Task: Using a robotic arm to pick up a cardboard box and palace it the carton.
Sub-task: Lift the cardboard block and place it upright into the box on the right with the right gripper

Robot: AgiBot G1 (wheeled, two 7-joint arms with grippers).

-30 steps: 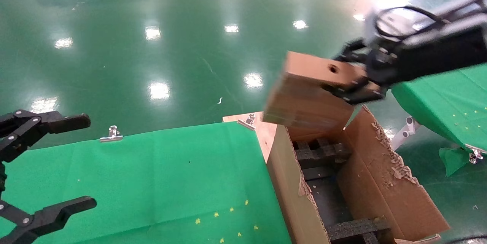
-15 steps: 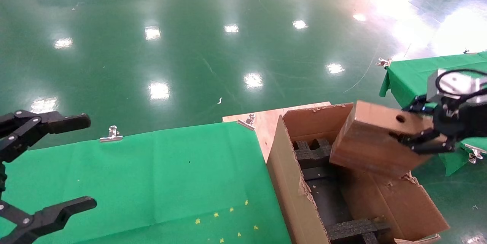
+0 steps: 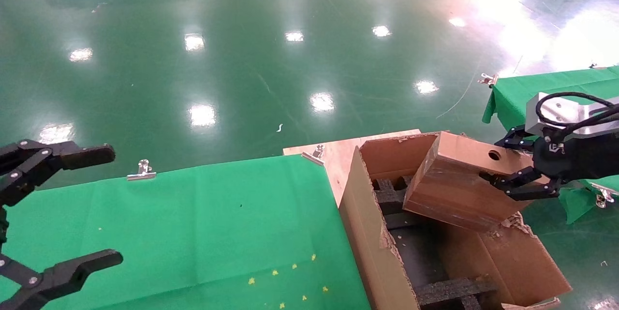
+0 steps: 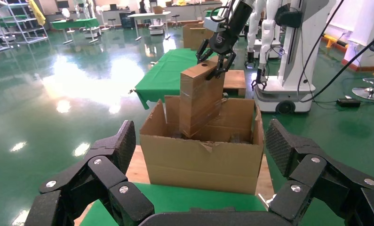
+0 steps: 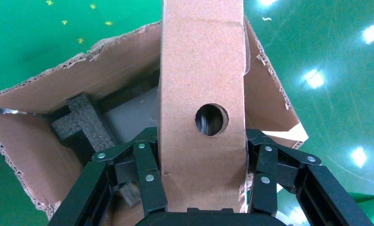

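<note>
My right gripper [image 3: 510, 174] is shut on the cardboard box [image 3: 454, 184], a brown slab with a round hole. It holds the box tilted over the open carton [image 3: 372, 247], with the box's lower end inside the carton's far part. In the right wrist view the fingers [image 5: 145, 169] clamp both sides of the box [image 5: 201, 70] above the black foam bars [image 5: 79, 120]. The left wrist view shows the box [image 4: 201, 99] dipping into the carton [image 4: 201, 160], held by the right arm [image 4: 227, 30]. My left gripper [image 3: 63, 208] is open and empty at the far left over the green table.
A green-covered table [image 3: 184, 232] lies left of the carton, with metal clips [image 3: 142, 169] on its far edge. A second green table [image 3: 546, 87] stands at the right behind my right arm. Black foam bars [image 3: 454, 290] line the carton's floor. Glossy green floor lies beyond.
My right gripper has swung the box from high over the carton's far end out to the right and down, then slightly left, so its lower end now sits inside the carton. The left arm has not moved.
</note>
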